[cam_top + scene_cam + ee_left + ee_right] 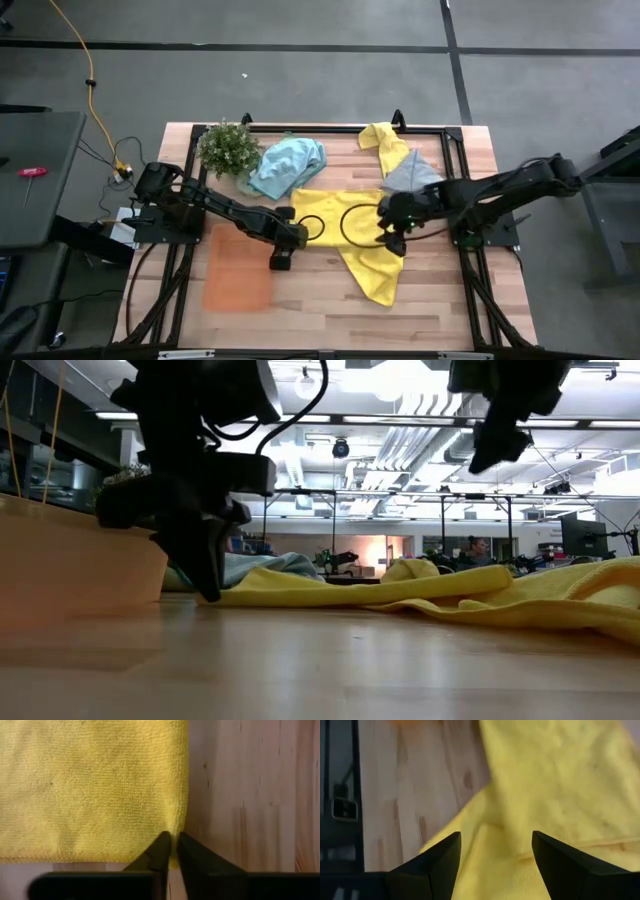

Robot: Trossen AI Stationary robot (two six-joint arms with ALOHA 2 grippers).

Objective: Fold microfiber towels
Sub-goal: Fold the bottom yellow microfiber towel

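Left gripper (171,849) pinched shut on corner of yellow towel (345,225) spread mid-table, right gripper (495,851) partly open w/ nothing held just above its far side; risk: thin corner pinch may slip if lifted fast.

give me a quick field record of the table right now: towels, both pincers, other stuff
work towel: yellow towel, spread mid-table, one end trailing toward the front edge
left pincer: shut on the yellow towel's corner, down at the table
right pincer: open, above the yellow towel's right part
other towels: blue towel bunched at the back by the plant; second yellow towel and grey towel back right
tray: orange, front left, nothing on it
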